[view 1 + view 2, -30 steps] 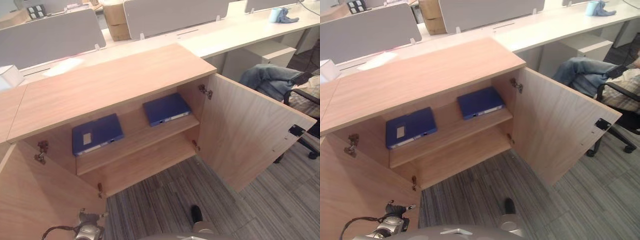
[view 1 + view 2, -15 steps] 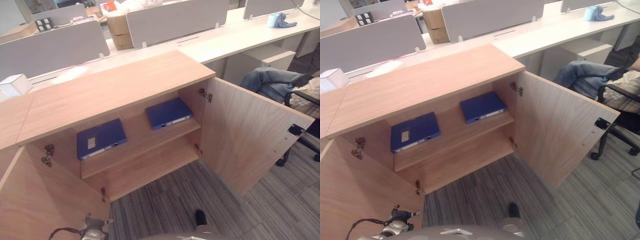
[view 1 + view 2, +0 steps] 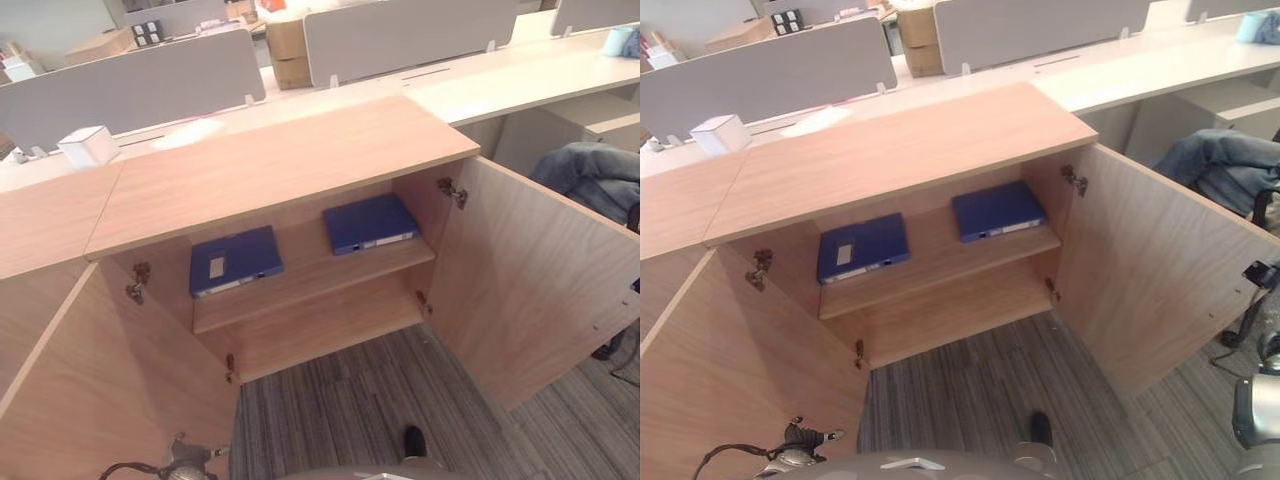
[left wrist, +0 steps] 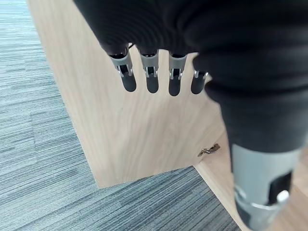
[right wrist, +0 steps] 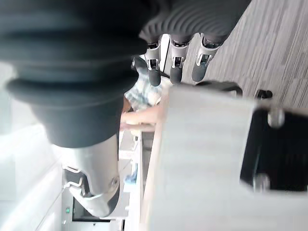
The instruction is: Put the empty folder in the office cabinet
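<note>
1. Counting from my left: I see one white box (image 3: pixel 88 146) on the long desk behind, two wooden cabinet doors, two blue folders and one cabinet (image 3: pixel 280 165) with two levels inside.
2. The left door (image 3: pixel 110 390) stands swung open toward me, and my left hand (image 4: pixel 159 72) hangs just before its inner face with the fingers (image 4: pixel 152 82) straight and relaxed, holding nothing.
3. The left folder (image 3: pixel 236 262) lies flat on the cabinet's upper shelf (image 3: pixel 310 285) near the left wall, a pale label on its cover.
4. The right folder (image 3: pixel 370 222) lies flat on the same shelf near the right wall (the two are apart, with bare shelf between them).
5. Which of them is the empty one I cannot tell; both are already inside the cabinet.
6. The bottom level (image 3: pixel 330 335) under the shelf is bare wood.
7. The right door (image 3: pixel 540 290) is swung wide open, its free edge reaching out toward a seated person (image 3: pixel 595 175) in jeans on an office chair.
8. My right hand (image 5: pixel 178 53) hangs low at my right side, close to the edge of that door, fingers loosely extended and gripping nothing.
9. Behind the cabinet run grey desk dividers (image 3: pixel 150 80) and a pale desk top (image 3: pixel 520 80), with a cardboard box (image 3: pixel 287 50) past them.
10. Between the two open doors the striped grey carpet (image 3: pixel 340 410) gives open floor up to the cabinet's front edge; the doors bound that room on either side.
</note>
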{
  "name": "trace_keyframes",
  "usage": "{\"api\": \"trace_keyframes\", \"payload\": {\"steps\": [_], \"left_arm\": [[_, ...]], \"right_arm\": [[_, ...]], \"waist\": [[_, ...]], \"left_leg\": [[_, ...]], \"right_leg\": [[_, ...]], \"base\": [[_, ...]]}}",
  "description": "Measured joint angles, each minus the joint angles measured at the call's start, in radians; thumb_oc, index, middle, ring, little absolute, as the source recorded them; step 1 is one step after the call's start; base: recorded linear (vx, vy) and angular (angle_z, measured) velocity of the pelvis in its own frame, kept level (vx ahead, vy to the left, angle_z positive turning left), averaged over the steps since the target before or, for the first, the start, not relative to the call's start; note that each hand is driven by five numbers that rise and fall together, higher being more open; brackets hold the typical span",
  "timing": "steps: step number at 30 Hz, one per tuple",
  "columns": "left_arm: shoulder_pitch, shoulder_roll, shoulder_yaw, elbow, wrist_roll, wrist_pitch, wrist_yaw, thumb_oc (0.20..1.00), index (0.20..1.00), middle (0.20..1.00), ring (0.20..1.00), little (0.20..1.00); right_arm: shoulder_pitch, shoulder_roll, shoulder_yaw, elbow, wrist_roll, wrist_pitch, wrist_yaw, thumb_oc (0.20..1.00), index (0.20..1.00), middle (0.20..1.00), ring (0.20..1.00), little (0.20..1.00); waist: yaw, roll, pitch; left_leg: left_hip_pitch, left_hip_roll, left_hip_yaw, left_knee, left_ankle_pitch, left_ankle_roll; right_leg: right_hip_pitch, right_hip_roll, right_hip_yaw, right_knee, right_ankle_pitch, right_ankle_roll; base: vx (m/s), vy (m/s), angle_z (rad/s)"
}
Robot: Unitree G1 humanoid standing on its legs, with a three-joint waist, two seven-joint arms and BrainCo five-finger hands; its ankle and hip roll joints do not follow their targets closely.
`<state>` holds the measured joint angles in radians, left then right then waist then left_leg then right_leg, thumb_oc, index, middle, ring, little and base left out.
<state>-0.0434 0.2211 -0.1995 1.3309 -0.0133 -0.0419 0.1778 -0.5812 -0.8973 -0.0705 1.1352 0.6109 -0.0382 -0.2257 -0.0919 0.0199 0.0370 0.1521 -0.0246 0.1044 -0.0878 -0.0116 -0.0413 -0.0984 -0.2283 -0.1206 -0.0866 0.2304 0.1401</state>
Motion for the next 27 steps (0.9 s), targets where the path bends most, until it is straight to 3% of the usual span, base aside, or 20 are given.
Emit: {"api": "trace_keyframes", "payload": {"steps": [6,11,14,20,27], "left_arm": [[0.014,-0.001,0.002,0.003,0.000,-0.002,-0.007,1.000,1.000,1.000,1.000,1.000],[0.009,-0.014,0.003,0.002,-0.002,-0.002,-0.008,1.000,1.000,1.000,1.000,1.000],[0.004,-0.032,0.005,-0.002,-0.002,-0.002,-0.003,1.000,1.000,1.000,1.000,1.000],[0.003,-0.047,0.016,-0.006,-0.002,-0.001,-0.003,1.000,1.000,1.000,1.000,1.000],[-0.002,-0.047,0.018,-0.012,0.009,-0.002,-0.017,1.000,1.000,1.000,1.000,1.000]], "right_arm": [[-0.017,0.036,0.001,-0.027,0.002,-0.006,-0.001,1.000,1.000,1.000,1.000,1.000],[0.002,0.124,0.006,-0.106,0.069,-0.031,-0.027,1.000,1.000,1.000,1.000,1.000],[0.102,0.207,-0.002,-0.215,0.103,-0.073,-0.039,1.000,1.000,1.000,1.000,1.000],[0.240,0.307,0.069,-0.392,0.130,-0.064,-0.031,1.000,1.000,1.000,1.000,1.000],[0.401,0.294,0.210,-0.635,0.156,-0.019,0.164,1.000,1.000,1.000,1.000,1.000]], "waist": [[-0.008,0.003,0.006],[-0.040,0.004,0.012],[-0.044,0.004,0.018],[-0.063,-0.001,0.022],[-0.071,-0.017,0.022]], "left_leg": [[0.001,0.000,0.001,0.000,0.002,-0.003],[0.002,0.003,0.014,0.000,-0.001,0.002],[0.007,0.004,0.024,0.000,-0.005,-0.003],[0.008,0.005,0.021,0.000,-0.005,-0.004],[-0.002,0.003,-0.007,0.000,-0.005,-0.004]], "right_leg": [[0.000,0.000,0.000,0.000,0.000,0.000],[-0.002,0.004,0.004,-0.001,0.000,0.000],[-0.004,0.008,0.007,0.000,0.000,0.000],[-0.020,0.013,0.016,0.004,0.000,0.000],[-0.045,0.020,0.000,0.005,-0.002,0.002]], "base": [[0.00,-0.004,0.00],[-0.01,-0.007,-0.09],[-0.02,-0.005,-0.16],[-0.02,-0.003,-0.19],[-0.01,0.010,-0.14]]}}
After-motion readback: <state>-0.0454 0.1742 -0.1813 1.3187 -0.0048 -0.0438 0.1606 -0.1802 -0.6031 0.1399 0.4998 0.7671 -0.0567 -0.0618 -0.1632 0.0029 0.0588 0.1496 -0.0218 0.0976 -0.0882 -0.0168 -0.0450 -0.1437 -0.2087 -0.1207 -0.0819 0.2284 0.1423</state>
